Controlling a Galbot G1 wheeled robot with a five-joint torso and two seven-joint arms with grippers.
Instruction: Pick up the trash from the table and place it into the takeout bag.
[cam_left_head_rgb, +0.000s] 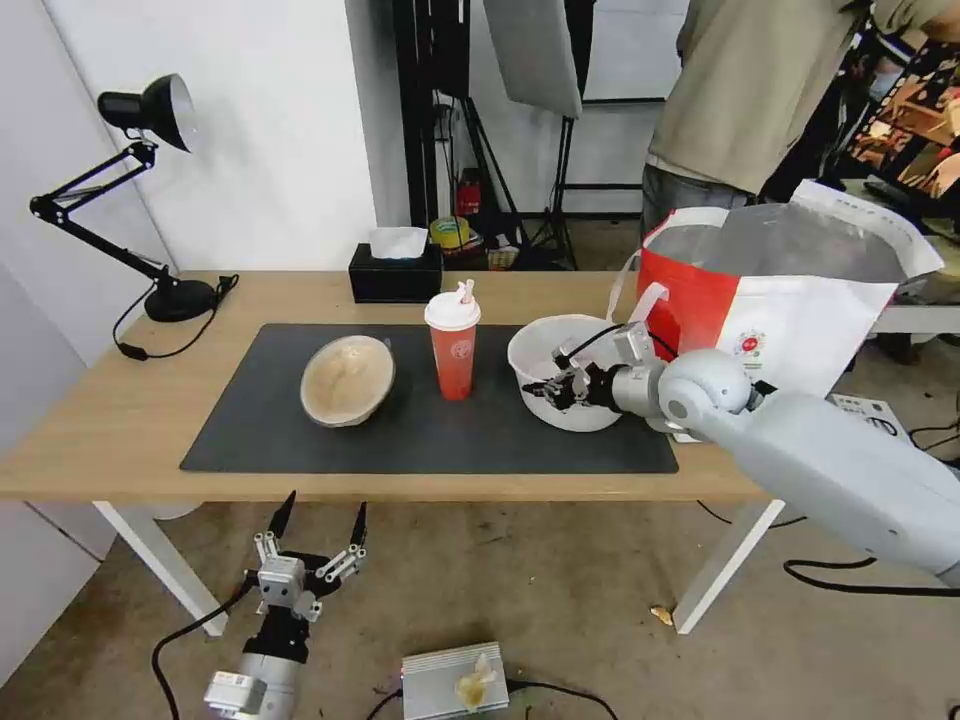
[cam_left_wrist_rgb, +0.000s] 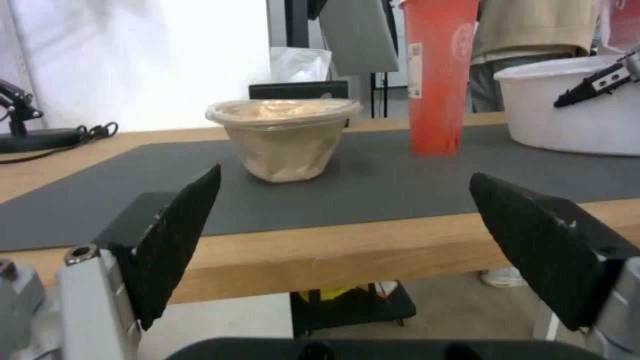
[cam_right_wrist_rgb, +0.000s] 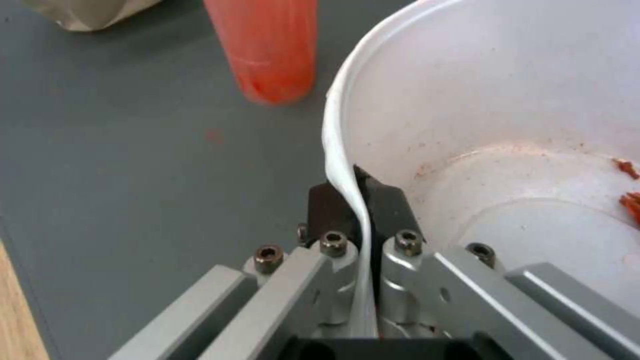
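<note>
Three pieces of trash sit on the dark grey mat (cam_left_head_rgb: 430, 440) of the long light-wood counter (cam_left_head_rgb: 120, 420) in the head view: a beige paper-pulp bowl (cam_left_head_rgb: 347, 379), a red cup with white lid and straw (cam_left_head_rgb: 453, 345), and a round white bowl (cam_left_head_rgb: 565, 372) just beside the white-and-red foil-lined takeout bag (cam_left_head_rgb: 770, 300). The right gripper (cam_left_head_rgb: 562, 385) pinches that bowl's near rim; the thin wall may buckle or slip on lifting, spilling scraps.

From the left wrist view, the left gripper (cam_left_wrist_rgb: 343, 220) points nearly level just in front of the counter edge, jaws wide apart and empty.

From the right wrist view, the jaws are closed on the bent white rim, red food scraps (cam_right_wrist_rgb: 630, 187) inside.
</note>
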